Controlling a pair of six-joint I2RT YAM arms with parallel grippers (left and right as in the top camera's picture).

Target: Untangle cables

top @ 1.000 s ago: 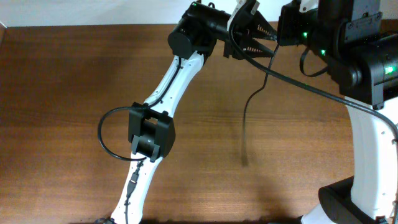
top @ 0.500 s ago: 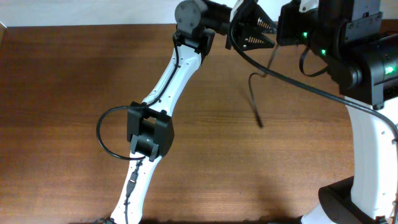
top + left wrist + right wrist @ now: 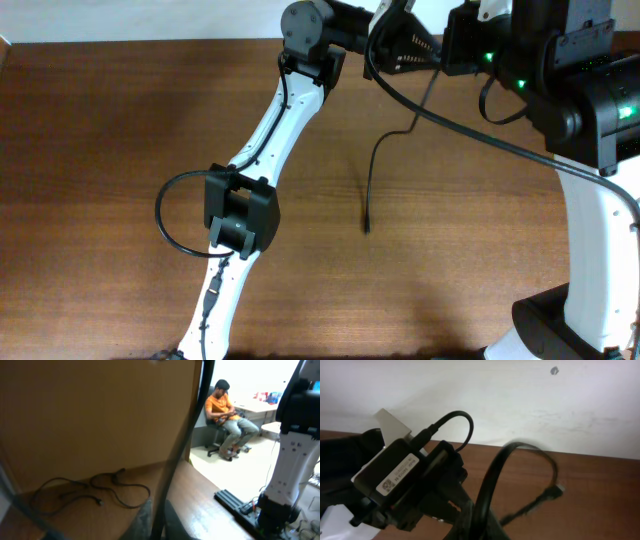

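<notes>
One thin black cable (image 3: 372,175) hangs from both grippers at the back of the table, and its free end (image 3: 365,228) dangles over the wood. My left gripper (image 3: 405,47) is shut on this cable. In the left wrist view the cord (image 3: 187,425) runs up from between the fingers (image 3: 145,522). My right gripper (image 3: 445,55) sits close beside it, also shut on the cable. The right wrist view shows the cord (image 3: 495,467) looping out to a small plug (image 3: 555,491). More thin cables (image 3: 107,485) lie loosely coiled on the brown surface in the left wrist view.
A thick black arm cable (image 3: 500,145) slants from the grippers toward the right arm's white body (image 3: 590,250). The left arm (image 3: 270,140) crosses the table diagonally with its own wire loop (image 3: 165,225). A white wall (image 3: 520,400) stands right behind the table.
The left gripper's fingers have closed on the cable. The hanging end has swung left and lower. The left wrist turned about a second ago and has held still since.
</notes>
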